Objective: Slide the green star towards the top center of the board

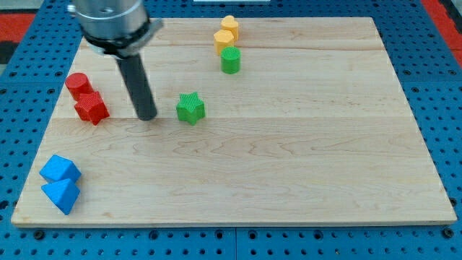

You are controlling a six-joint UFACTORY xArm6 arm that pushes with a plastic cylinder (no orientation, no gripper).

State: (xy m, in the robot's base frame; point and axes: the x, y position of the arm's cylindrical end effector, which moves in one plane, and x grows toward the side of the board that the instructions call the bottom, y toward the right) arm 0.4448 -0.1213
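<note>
The green star lies on the wooden board, left of the board's middle. My tip rests on the board just to the left of the star, a short gap apart from it. The dark rod rises from the tip to the view's top left. A green cylinder stands above and to the right of the star, near the board's top centre.
Two yellow blocks sit just above the green cylinder. A red cylinder and a red star lie left of my tip. Two blue blocks sit at the bottom left corner.
</note>
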